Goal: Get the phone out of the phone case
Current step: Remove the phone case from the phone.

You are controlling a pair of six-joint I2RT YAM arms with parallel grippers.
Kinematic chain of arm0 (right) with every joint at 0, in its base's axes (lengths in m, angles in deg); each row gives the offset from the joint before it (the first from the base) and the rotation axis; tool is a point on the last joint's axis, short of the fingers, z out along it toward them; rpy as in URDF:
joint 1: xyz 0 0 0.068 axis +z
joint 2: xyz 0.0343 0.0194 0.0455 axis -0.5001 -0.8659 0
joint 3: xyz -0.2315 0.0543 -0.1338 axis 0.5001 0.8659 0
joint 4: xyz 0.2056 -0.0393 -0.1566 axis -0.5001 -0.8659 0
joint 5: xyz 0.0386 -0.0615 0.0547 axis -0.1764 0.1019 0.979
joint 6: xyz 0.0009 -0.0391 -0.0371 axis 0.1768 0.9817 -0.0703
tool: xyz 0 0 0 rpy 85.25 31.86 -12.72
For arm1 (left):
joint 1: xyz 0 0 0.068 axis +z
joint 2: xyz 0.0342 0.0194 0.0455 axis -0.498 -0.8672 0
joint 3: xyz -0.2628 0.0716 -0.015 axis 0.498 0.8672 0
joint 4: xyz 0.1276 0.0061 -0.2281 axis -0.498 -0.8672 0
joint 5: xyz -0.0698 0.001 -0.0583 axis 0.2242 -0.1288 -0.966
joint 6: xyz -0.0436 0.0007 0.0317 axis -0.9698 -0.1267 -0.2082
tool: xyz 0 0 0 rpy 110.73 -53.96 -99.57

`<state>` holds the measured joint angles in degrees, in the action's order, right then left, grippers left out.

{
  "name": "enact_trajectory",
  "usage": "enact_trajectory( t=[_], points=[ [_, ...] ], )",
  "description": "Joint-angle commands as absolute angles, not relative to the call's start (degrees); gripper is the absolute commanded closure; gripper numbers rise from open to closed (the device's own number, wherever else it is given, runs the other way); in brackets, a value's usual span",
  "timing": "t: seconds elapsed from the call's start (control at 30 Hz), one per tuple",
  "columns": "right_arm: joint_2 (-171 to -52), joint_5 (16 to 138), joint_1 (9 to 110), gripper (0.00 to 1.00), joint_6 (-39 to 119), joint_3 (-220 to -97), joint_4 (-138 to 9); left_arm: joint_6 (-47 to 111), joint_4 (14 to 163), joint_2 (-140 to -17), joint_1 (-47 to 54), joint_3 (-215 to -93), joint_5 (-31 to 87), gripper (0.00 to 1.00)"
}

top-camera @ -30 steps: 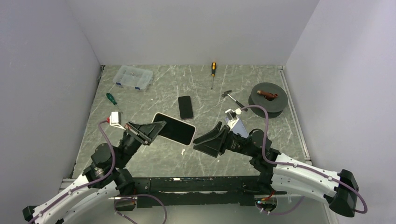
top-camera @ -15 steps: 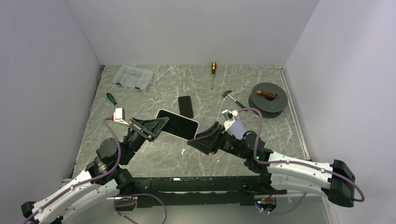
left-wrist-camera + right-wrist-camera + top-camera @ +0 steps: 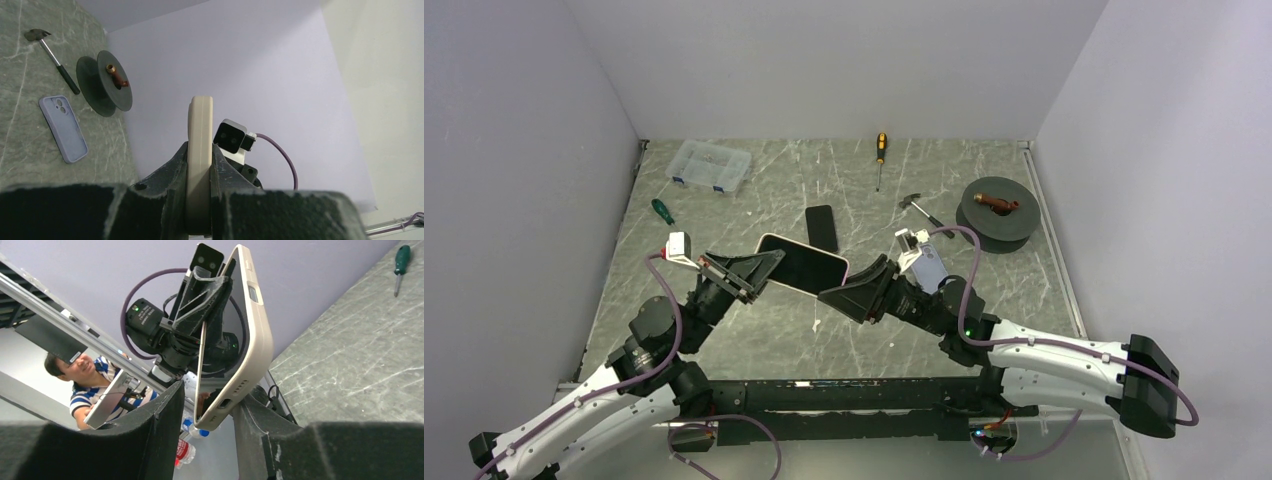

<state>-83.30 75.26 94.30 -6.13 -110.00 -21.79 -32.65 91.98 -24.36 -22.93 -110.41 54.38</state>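
A phone with a dark screen [image 3: 807,266] sits in a cream case [image 3: 256,335] and is held in the air, tilted, over the near middle of the table. My left gripper [image 3: 767,268] is shut on its left end; the left wrist view shows the case [image 3: 200,145] edge-on, clamped between the fingers. My right gripper [image 3: 849,287] is open, and the case's bottom end, with the port, sits between its two fingers [image 3: 130,440] without being pinched. The right finger is close behind the case back.
A second black phone [image 3: 821,228] lies flat behind the held one. A lavender case [image 3: 63,129] lies by the right arm. At the back stand a clear box [image 3: 710,164], a green screwdriver [image 3: 662,211], an orange screwdriver [image 3: 880,155], a hammer [image 3: 922,212] and a dark spool [image 3: 997,205].
The left gripper has moved the cased phone a little away from me. The right gripper has moved left, so the phone's end now lies between its open jaws.
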Motion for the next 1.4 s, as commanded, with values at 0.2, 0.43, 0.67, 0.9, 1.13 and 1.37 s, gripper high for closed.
enact_trajectory(
  t=[0.2, 0.43, 0.67, 0.9, 1.13, 1.37],
  points=[
    [-83.88, 77.36, 94.50, 0.70, -6.09, -113.70, -18.56, -35.67, 97.45, -23.82, -22.86, -113.05, 55.51, 1.00],
    [-85.02, 80.09, 94.52, 0.57, -6.17, -114.44, -18.18, -35.50, 96.70, -23.66, -22.85, -113.56, 56.09, 1.00],
    [-85.36, 80.30, 94.51, 0.80, -7.46, -114.07, -17.68, -35.67, 96.22, -22.62, -22.83, -112.80, 57.18, 1.00],
    [-84.54, 80.62, 95.22, 0.91, -1.58, -114.95, -17.73, -36.28, 93.99, -22.86, -22.87, -113.43, 55.83, 1.00],
    [-83.52, 77.45, 102.61, 1.00, 27.74, -121.72, -27.06, -38.09, 87.28, -23.94, -22.78, -114.46, 52.13, 1.00],
    [-85.33, 78.65, 102.78, 1.00, 34.46, -123.40, -24.69, -39.87, 81.68, -24.32, -22.78, -115.08, 47.79, 1.00]
  ],
)
